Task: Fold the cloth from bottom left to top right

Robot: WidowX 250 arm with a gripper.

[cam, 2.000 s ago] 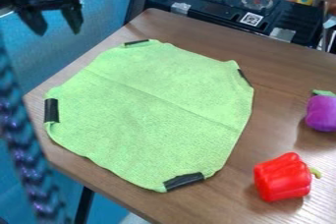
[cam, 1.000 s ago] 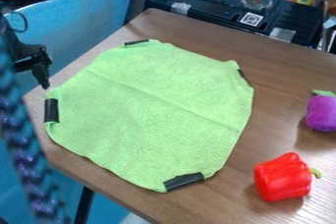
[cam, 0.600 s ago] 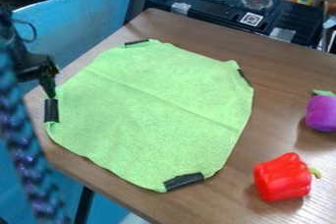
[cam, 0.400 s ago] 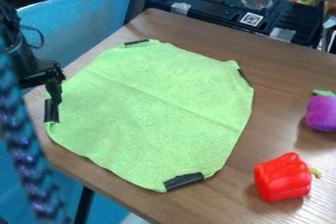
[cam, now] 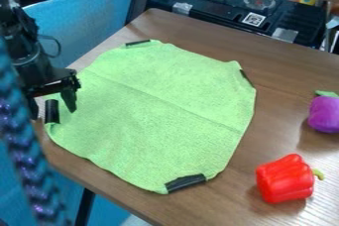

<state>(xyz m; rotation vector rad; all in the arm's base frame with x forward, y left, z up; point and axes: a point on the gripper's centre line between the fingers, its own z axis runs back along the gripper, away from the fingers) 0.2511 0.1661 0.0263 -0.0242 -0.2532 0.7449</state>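
Observation:
The black gripper (cam: 52, 109) is at the left edge of the table, its fingers spread apart on either side of the cloth's taped left corner. One finger is over the green cloth, the other beyond its left edge. The green cloth (cam: 159, 116) lies flat on the table with a faint diagonal crease and black tape at its corners. Whether the fingertips touch the cloth or table, I cannot tell.
On the wooden table (cam: 291, 126), a red toy pepper (cam: 285, 179) sits at the lower right and a purple toy eggplant (cam: 324, 114) at the right edge. A blurred braided cable (cam: 23, 155) hangs at the left. A black toy stove (cam: 245, 9) stands behind.
The gripper came down from the upper left to the cloth's left corner, then shifted right, one finger now over the cloth. The cloth has not moved.

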